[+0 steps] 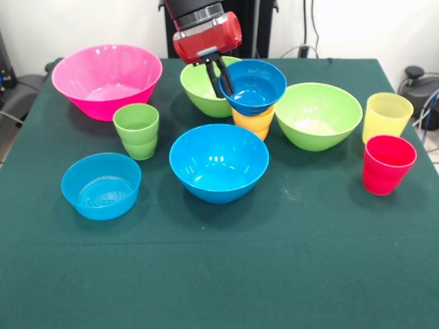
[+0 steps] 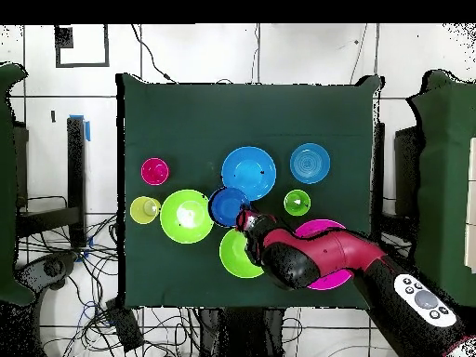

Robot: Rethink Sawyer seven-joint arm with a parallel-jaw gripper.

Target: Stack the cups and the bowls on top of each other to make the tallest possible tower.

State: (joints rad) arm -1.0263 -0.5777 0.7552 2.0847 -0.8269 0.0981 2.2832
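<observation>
My gripper (image 1: 223, 81) is shut on the left rim of the small dark blue bowl (image 1: 264, 103), one finger inside and one outside. The bowl sits tilted on the orange-yellow cup (image 1: 254, 125). In the overhead view the gripper (image 2: 244, 221) meets that bowl (image 2: 223, 200); the orange-yellow cup is hidden there. A lime green bowl (image 1: 195, 92) stands behind it and another (image 1: 317, 137) to its right. The bright blue bowl (image 1: 219, 185) is in the middle, the pink bowl (image 1: 103, 106) far left. The green cup (image 1: 136, 133), pale yellow cup (image 1: 387, 120) and red cup (image 1: 384, 175) stand upright.
The shallow light blue bowl (image 1: 101, 202) sits at the near left. The green cloth (image 1: 219, 274) stretches bare toward the near edge. In the overhead view the arm (image 2: 325, 256) covers part of the pink bowl (image 2: 316, 226). Cables lie around the table.
</observation>
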